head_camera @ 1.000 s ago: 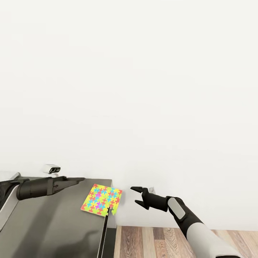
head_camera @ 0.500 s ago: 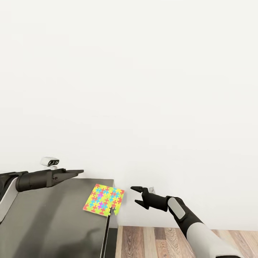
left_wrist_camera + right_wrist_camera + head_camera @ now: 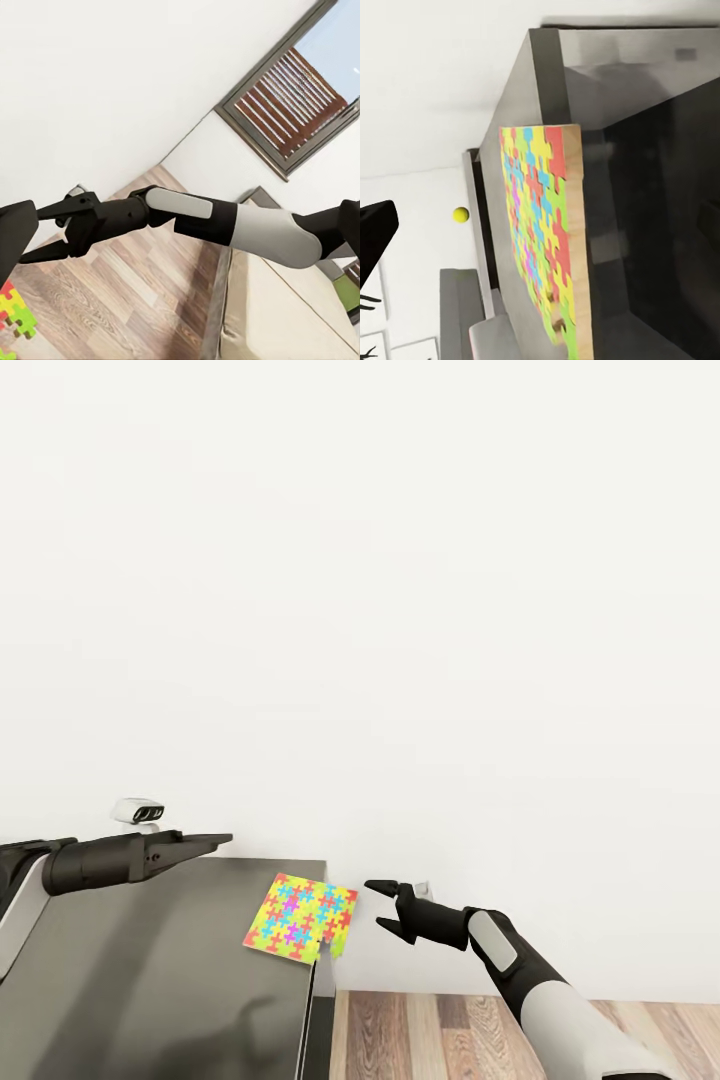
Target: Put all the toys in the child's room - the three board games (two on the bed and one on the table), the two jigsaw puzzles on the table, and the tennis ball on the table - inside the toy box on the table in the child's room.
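White wall behind; jigsaw puzzle overhangs the table corner; right gripper spread, empty.

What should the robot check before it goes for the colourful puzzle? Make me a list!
1. Puzzle in sight: ok. The jigsaw puzzle lies at the table corner.
2. Puzzle safely on the table: not ok. Its edge hangs over the side.
3. Right claw ready: ok, open and empty, just beside the puzzle, not touching.
4. Left claw out of the way: ok, above the table, apart from the puzzle.
5. Toy box location: cannot tell.
6. Tennis ball spotted: ok, small yellow ball in the right wrist view.
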